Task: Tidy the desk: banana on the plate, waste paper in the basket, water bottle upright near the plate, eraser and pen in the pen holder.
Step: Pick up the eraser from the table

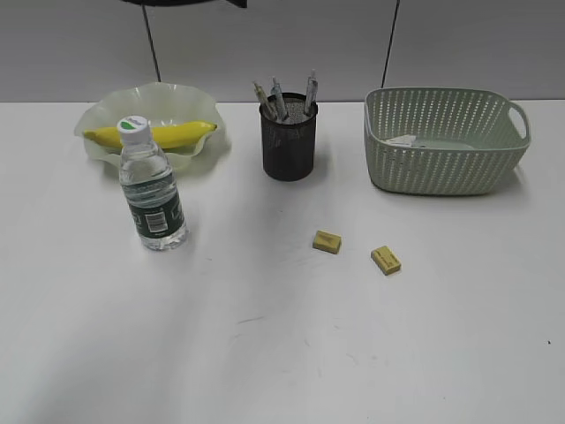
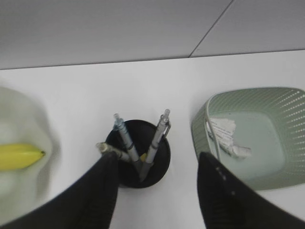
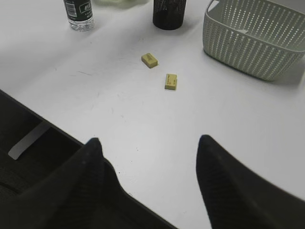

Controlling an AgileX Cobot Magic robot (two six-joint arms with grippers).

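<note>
Your left gripper [image 2: 155, 191] and right gripper [image 3: 147, 183], matte black fingers [image 2: 97, 198], broad, rounded tips, faint surface texture, no visible markings

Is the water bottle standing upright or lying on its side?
Upright. The water bottle stands on its base on the desk, white cap on top, just in front of the plate.

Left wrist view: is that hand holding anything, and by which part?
Nothing held. The left hand is open above the pen holder, fingers apart with no object between them.
</note>
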